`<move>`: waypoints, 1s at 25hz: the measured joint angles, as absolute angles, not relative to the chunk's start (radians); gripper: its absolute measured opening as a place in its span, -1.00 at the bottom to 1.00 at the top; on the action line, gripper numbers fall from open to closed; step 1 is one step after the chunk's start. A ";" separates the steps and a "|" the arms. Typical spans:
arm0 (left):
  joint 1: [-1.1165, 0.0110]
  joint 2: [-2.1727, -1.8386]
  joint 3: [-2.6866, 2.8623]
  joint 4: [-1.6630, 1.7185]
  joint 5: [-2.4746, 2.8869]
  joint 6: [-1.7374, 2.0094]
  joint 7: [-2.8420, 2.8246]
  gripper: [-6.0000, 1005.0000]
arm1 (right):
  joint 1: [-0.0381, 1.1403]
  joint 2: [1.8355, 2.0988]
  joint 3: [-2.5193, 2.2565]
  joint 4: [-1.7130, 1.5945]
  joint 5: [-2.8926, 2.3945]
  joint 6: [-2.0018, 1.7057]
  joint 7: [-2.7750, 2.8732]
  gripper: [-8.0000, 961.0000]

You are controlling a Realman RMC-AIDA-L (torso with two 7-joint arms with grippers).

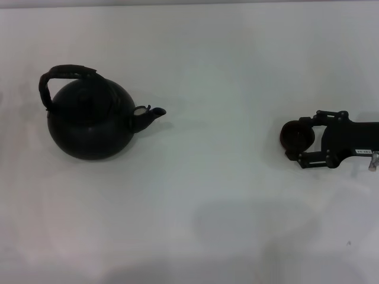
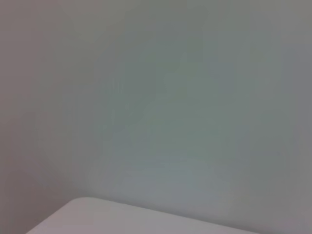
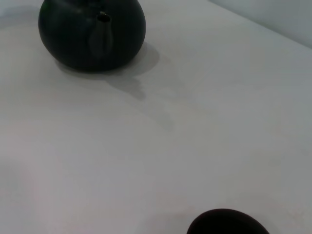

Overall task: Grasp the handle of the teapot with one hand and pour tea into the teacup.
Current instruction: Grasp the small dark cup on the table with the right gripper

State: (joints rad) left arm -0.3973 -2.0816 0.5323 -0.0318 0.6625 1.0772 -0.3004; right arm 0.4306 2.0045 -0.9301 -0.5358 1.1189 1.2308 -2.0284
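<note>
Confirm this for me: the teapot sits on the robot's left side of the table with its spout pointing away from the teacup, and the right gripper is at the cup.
One detail is wrong. In the head view the teapot is on the robot's left, but its spout points toward the teacup, not away from it. The right gripper is indeed at the cup.
</note>
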 joint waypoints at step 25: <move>-0.403 -2.080 0.532 -0.032 0.663 1.071 -0.295 0.75 | 0.437 2.005 -0.922 -0.555 1.155 1.266 -2.035 0.47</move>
State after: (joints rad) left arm -0.4027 -2.0800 0.5322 -0.0321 0.6627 1.0713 -0.2948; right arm 0.4368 2.0049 -0.9216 -0.5547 1.1554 1.2658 -2.0354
